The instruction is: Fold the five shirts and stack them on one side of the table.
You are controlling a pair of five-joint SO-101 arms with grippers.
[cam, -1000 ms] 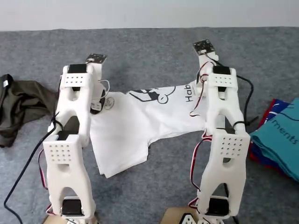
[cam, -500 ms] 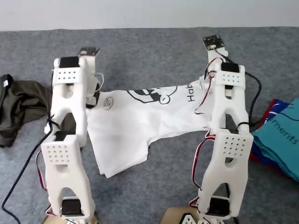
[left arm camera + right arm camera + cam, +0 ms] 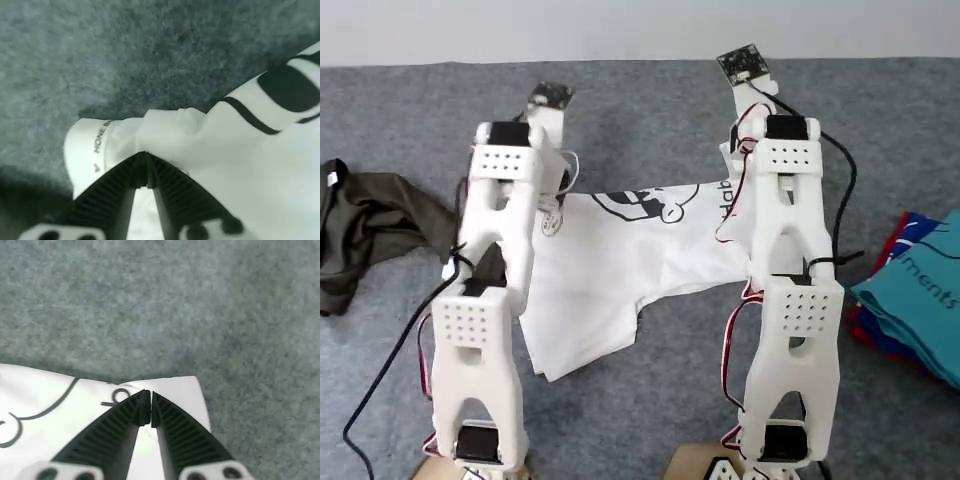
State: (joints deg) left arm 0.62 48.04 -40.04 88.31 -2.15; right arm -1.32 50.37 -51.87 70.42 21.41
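Note:
A white shirt [image 3: 620, 260] with black print lies partly folded on the grey carpet between the two arms. In the left wrist view my left gripper [image 3: 145, 167] is shut on the shirt's collar edge [image 3: 165, 135], with the neck label beside it. My right gripper [image 3: 150, 407] is shut on the far corner of the white shirt [image 3: 170, 390] near a black line drawing. From above, the left arm [image 3: 505, 200] holds the shirt's far left edge and the right arm [image 3: 780, 190] its far right edge.
A crumpled dark olive shirt [image 3: 365, 225] lies at the left edge of the table. A stack of folded shirts [image 3: 915, 295], teal on top over blue and red, sits at the right edge. Bare grey carpet [image 3: 640, 110] stretches beyond the shirt.
Both arms swung apart with the shirt, then back inward; the left arm now stands further right and the right arm further left than a second ago. The shirt's far edge shifted along.

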